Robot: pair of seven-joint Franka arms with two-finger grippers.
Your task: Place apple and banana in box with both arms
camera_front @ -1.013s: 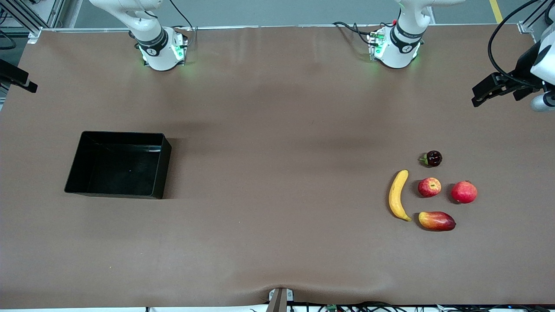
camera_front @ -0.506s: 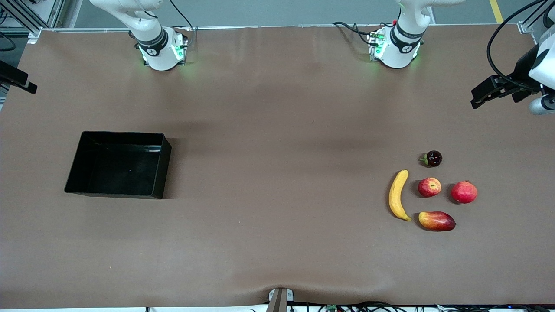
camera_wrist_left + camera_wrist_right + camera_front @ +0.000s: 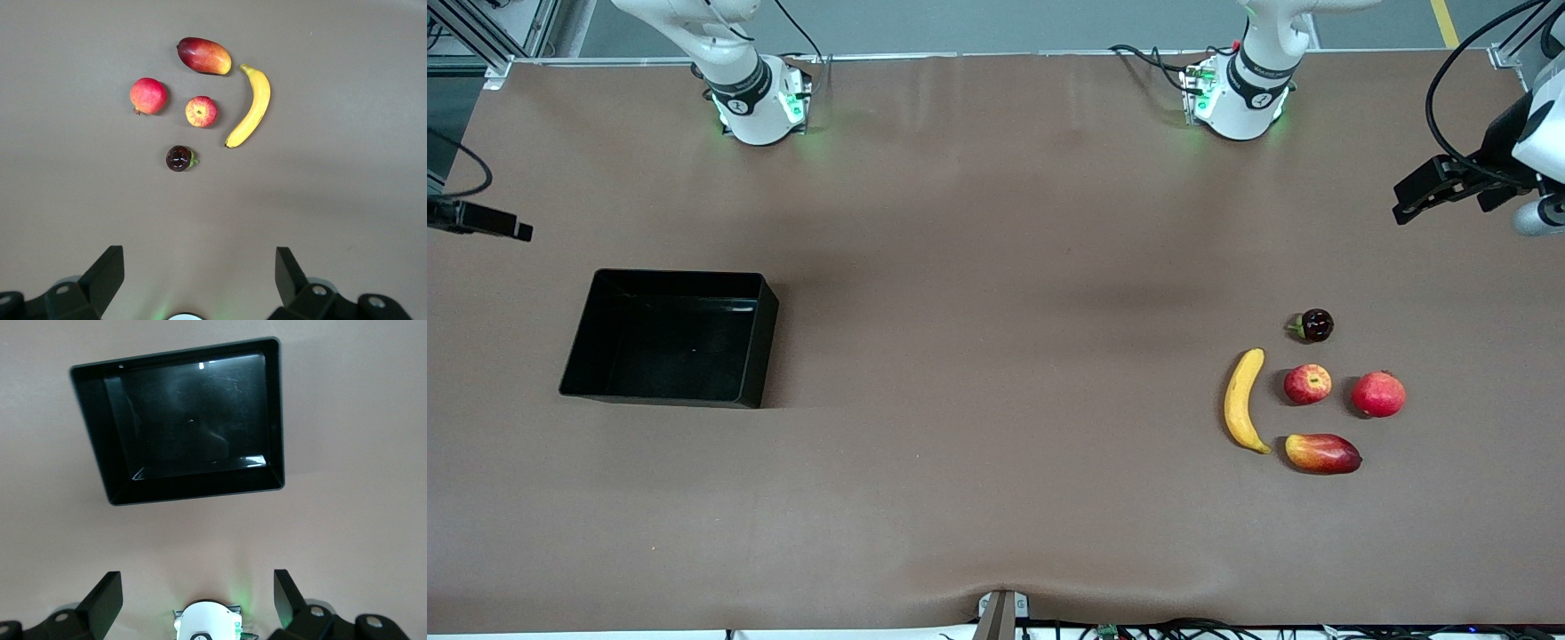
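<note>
The apple lies on the table toward the left arm's end, beside the yellow banana. Both show in the left wrist view, the apple and the banana. The black box stands empty toward the right arm's end and shows in the right wrist view. My left gripper is open and empty, high over the table's edge at the left arm's end; its own view looks down on the fruit. My right gripper is open and empty, high by the table's edge at the right arm's end.
A red pomegranate, a red-yellow mango and a small dark round fruit lie close around the apple. The two green-lit arm bases stand along the table's edge farthest from the front camera.
My right gripper has moved lower in the front view, closer to the box. My left gripper has shifted only slightly. The fruit and the box have not moved.
</note>
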